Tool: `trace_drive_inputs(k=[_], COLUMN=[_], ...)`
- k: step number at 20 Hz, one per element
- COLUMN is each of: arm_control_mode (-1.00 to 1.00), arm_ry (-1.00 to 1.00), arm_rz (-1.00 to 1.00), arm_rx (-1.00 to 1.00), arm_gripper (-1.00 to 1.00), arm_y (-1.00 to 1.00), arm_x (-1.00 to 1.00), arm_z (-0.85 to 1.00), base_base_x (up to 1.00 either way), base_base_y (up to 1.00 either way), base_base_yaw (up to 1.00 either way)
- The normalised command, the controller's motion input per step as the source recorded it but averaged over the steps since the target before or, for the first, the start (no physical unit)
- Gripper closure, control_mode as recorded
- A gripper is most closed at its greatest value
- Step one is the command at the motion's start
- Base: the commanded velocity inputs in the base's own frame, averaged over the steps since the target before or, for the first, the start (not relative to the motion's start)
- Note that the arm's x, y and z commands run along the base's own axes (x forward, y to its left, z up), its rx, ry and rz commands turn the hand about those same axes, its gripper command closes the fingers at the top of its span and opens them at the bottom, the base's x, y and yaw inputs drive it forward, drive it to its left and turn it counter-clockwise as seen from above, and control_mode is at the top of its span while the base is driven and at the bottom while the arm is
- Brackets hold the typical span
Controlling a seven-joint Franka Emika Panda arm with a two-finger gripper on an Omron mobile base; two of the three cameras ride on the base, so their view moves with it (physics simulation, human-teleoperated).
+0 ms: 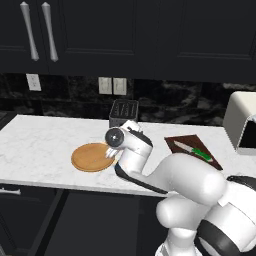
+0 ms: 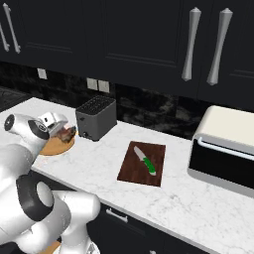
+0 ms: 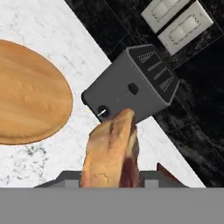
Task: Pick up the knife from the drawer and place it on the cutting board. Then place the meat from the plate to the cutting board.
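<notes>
On the white marble counter (image 1: pixel 45 145) the dark brown cutting board (image 2: pixel 130 168) lies flat, the knife (image 2: pixel 145 160) resting on it, green handle and pale blade. Left of it sits the round tan plate (image 1: pixel 87 157), bare wood grain showing. The gripper (image 2: pixel 63 132) hangs just above the plate's edge, pinched on the meat (image 3: pixel 111 153), a lumpy reddish-brown chunk with paler tan patches.
</notes>
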Motion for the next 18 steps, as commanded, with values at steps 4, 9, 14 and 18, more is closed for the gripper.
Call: trace_drive_inputs(k=[4,9,14,18], arm_control_mode=[-1.00,-1.00,-1.00,-1.00], arm_ry=[0.00,0.06,0.14,0.01], arm_rz=[0.00,0.00,0.00,0.00], arm_rx=[0.00,0.04,0.09,0.00], arm_gripper=[1.00,1.00,1.00,1.00], arm_y=[-1.00,-0.99,-0.97,-0.78], arm_x=[-0.24,-0.15,0.00,0.00], arm_z=[0.00,0.00,0.00,0.00], base_base_x=[0.00,0.00,0.00,0.00], base_base_y=[0.00,0.00,0.00,0.00], base_base_yaw=[0.00,0.00,0.00,0.00])
